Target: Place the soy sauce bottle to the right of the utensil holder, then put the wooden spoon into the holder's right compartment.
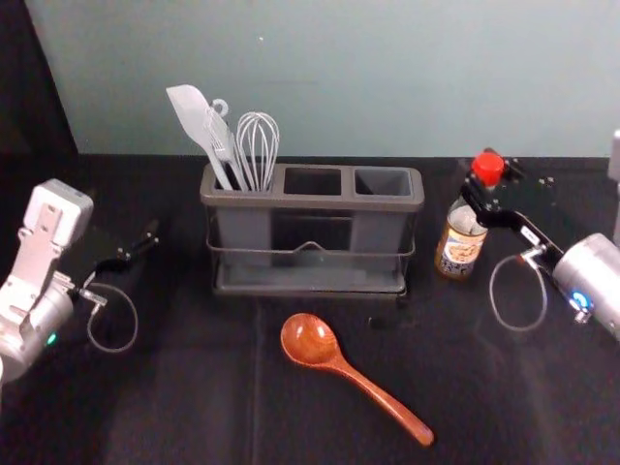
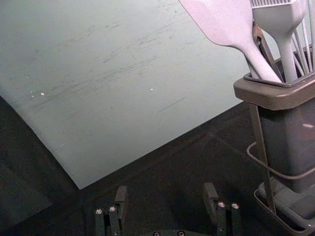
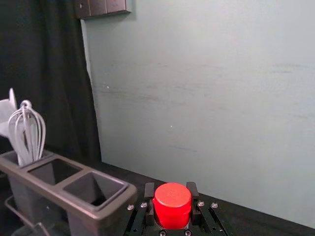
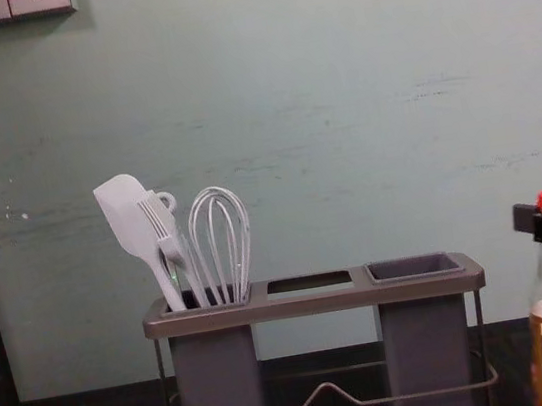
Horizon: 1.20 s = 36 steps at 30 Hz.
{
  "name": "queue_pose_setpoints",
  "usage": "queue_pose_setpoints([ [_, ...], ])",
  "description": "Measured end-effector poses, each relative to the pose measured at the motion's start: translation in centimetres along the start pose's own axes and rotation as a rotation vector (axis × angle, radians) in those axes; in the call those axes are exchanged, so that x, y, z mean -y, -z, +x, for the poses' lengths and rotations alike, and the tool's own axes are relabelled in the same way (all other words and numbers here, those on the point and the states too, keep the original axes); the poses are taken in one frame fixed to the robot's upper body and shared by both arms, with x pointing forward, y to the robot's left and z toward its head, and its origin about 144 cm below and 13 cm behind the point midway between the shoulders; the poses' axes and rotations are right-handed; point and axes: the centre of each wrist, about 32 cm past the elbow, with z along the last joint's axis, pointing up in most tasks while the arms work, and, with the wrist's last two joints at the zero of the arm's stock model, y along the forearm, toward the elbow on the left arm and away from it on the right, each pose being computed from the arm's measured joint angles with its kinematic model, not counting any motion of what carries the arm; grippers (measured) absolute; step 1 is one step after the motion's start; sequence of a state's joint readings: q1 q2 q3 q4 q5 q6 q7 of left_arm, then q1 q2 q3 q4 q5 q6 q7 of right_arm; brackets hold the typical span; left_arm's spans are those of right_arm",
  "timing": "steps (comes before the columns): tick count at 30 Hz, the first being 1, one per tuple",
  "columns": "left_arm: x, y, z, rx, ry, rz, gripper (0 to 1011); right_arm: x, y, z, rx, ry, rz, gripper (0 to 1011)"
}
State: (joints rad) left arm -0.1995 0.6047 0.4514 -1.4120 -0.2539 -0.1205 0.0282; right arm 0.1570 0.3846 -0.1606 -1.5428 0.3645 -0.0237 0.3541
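Nearest to me on the dark tabletop lies the wooden spoon (image 1: 356,376), in front of the holder, its bowl toward the rack and its handle slanting out to the near right, which should suit a right-handed pick-up. Off to the left, beside the rack, the left gripper (image 2: 166,194) waits with its fingers spread and nothing between them; I take it to be idle, since the bottle's spot is on the far side from it. On the right, the right gripper (image 3: 170,192) is closed round the top of the soy sauce bottle (image 1: 461,247), just under the red cap (image 1: 487,168), likely because the narrow neck gives a sure hold and leaves the body free to stand upright. The bottle is just right of the utensil holder (image 1: 310,201), apart from it; whether its base bears fully on the cloth, I can't tell. White utensils crowd the left compartment, so the right compartment (image 1: 383,182) offers the spoon an unobstructed way in. Behind stands the pale wall (image 1: 387,77).
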Motion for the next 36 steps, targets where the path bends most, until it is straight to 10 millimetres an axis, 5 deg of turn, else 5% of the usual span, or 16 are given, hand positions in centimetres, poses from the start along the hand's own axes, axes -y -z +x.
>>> queue_pose_setpoints([
  [36,0.0,0.0,0.0,0.000,0.000,0.000,1000,-2.3,3.1,0.1,-0.070,-0.018,0.015,430],
])
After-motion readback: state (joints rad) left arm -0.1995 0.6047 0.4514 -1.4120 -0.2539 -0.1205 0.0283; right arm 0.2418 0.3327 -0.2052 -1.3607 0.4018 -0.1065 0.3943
